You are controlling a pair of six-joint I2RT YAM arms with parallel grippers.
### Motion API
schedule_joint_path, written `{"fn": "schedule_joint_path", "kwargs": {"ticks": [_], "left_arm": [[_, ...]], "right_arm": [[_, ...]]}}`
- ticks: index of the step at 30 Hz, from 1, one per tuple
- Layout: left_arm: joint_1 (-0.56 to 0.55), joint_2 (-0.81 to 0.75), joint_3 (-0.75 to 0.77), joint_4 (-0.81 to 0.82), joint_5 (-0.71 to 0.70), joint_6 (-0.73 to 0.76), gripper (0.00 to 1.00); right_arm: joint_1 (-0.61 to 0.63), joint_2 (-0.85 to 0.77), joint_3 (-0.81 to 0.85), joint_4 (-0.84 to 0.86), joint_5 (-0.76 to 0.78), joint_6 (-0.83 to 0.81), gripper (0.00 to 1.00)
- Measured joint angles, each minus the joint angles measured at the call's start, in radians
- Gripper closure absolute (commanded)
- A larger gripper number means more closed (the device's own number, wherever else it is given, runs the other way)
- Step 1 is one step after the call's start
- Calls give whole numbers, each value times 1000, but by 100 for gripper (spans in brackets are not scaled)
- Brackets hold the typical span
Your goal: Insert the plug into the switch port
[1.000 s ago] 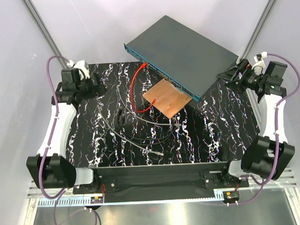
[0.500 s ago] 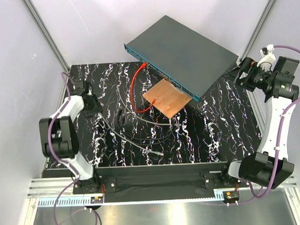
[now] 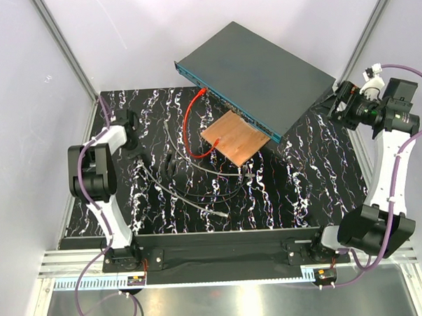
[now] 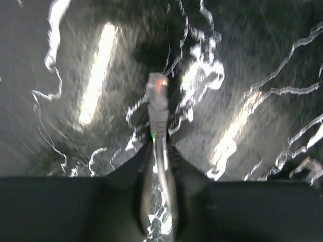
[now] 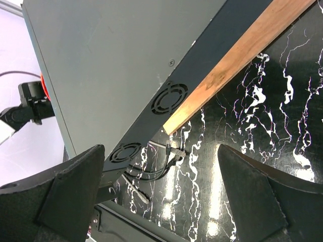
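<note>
Overhead view of a two-arm bench. The left gripper (image 3: 129, 130) sits low over the black marbled table (image 3: 317, 174). In its blurred wrist view a grey cable (image 4: 157, 123) runs up between the two dark fingers, and its plug (image 4: 157, 93) sticks out just ahead of the tips. The jaws look pinched onto the cable right behind the plug, though the blur leaves the contact a little uncertain.

The switch (image 3: 263, 75), a flat dark grey box, lies well off to this hand's right and farther out, its socket-lined edge turned toward the hand. A copper-brown plate (image 3: 236, 137) is tucked under its near edge, and a red cable (image 3: 188, 124) already runs up to the socket row.

The right gripper (image 3: 342, 105) hangs beside the switch's far end with its fingers spread wide and nothing in them.

The step in hand is probably securing the plug. A firm hold close behind it, with the plug kept straight out front, should make lining up with a socket easier — a loose hold may let it twist.

Since a second ago, the left arm has reached down to the table and its jaws have drawn in from wide open. The right arm has barely moved — switch, plate and cables have not moved.
</note>
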Motion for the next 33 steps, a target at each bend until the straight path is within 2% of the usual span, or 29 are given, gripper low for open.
{"fn": "schedule_joint_path", "kwargs": {"ticks": [1,5,11,14,19,25,30,33], "left_arm": [[-3,17,25,-10,-16,5,92],[-7,79,114,-39,-64,22,99],[-8,62,128,-86,-84,65,100],[-17,-23,127,-116,-91,119,100],[-38,-295,146,-138,-66,268,100],[-60,-566,231,-183,171,473,100],[-72,-628,324,-316,481,608,100],[-77,-652,333,-391,659,669,100]], "right_arm": [[0,3,1,-1,0,0,0],[0,15,21,-3,2,1,0],[0,18,67,-5,-3,1,0],[0,16,77,-4,-11,1,0],[0,6,80,-11,-57,-2,0],[0,-1,126,-25,-160,-23,0],[6,-2,190,9,-275,-33,0],[57,-2,233,40,-307,-41,3]]}}
